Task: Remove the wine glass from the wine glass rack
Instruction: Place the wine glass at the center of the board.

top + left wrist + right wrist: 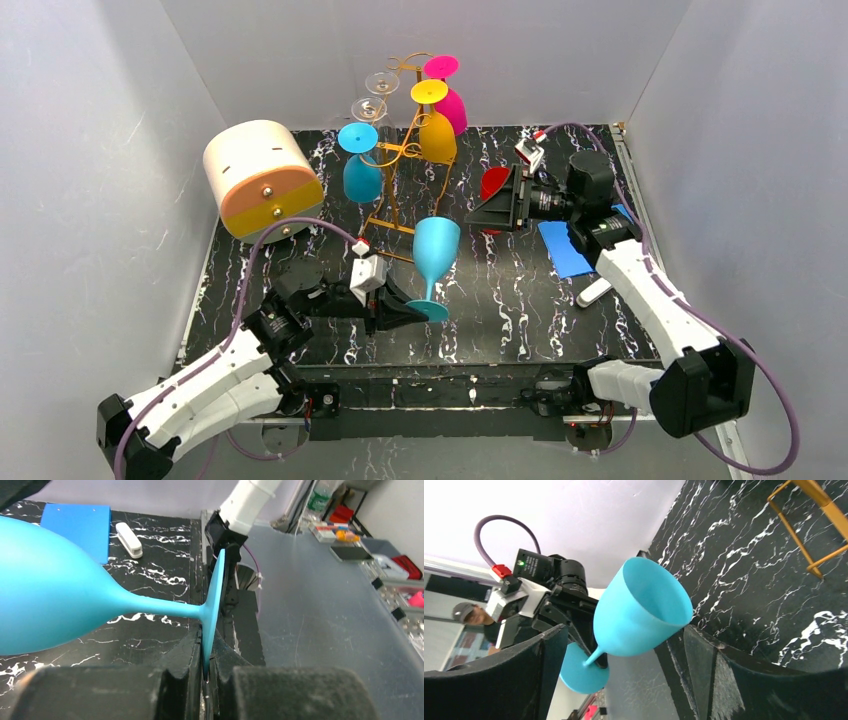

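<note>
No legible text, label, brand, number or sign was found in any view. The turquoise wine glass (436, 250), the wine glass rack (399, 152) and the cream-and-orange box (262, 178) bore no readable marking. The shelf items (390, 565) beyond the bench's edge in the left wrist view were too blurred to read.

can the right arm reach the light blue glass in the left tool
Probably yes: the open right tool faces the light blue plastic wine glass, nothing between; the left tool pinches only its foot.
</note>
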### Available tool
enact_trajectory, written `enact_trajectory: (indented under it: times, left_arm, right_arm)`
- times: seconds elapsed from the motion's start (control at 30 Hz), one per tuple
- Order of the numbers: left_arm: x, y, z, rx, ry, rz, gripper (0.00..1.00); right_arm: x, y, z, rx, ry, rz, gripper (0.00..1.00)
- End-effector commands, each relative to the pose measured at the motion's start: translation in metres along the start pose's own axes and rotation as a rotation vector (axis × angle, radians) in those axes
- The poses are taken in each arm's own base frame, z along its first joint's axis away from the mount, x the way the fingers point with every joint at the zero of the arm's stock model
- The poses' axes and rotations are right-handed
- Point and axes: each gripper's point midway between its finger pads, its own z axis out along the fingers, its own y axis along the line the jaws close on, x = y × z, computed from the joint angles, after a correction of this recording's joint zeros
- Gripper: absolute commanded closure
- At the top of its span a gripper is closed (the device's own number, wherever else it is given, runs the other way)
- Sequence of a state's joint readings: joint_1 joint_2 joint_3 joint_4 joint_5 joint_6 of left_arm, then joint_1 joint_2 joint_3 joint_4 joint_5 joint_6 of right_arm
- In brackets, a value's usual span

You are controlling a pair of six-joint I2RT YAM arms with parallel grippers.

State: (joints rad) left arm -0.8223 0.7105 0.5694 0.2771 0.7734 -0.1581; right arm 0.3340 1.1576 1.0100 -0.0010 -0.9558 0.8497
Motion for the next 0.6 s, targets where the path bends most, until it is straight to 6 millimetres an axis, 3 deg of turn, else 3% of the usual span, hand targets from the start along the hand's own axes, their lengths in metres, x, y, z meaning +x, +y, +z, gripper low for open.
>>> enact_trajectory:
  times: [0.0,0.13,0.27,0.4,0.5,0.57]
  left_arm:
    - [-0.004,-0.019,-0.003,0.117,0.002,0.134,1.0]
    - [-0.007,-0.021,-0.003,0.131,-0.004,0.152,1.0]
    - [0.0,-0.021,-0.001,0.154,0.025,0.139,1.0]
    - [-0.003,-0.013,-0.004,0.094,0.044,0.168,1.0]
    - [-0.002,-0.017,-0.011,0.104,0.12,0.199,1.0]
    - [-0.002,-0.02,-0.015,0.115,0.146,0.21,1.0]
  right_arm:
    - [-0.009,0.023,0.003,-0.116,0.064,-0.026,0.13]
    - [-0.008,0.013,0.01,-0.131,0.111,0.055,0.25]
    - [-0.004,0.023,0.011,-0.22,0.215,0.082,0.32]
    - [0.014,0.045,0.016,-0.296,0.345,0.077,0.47]
    - [0.042,0.08,0.025,-0.383,0.45,0.001,0.46]
    - [0.052,0.088,0.027,-0.4,0.494,-0.005,0.47]
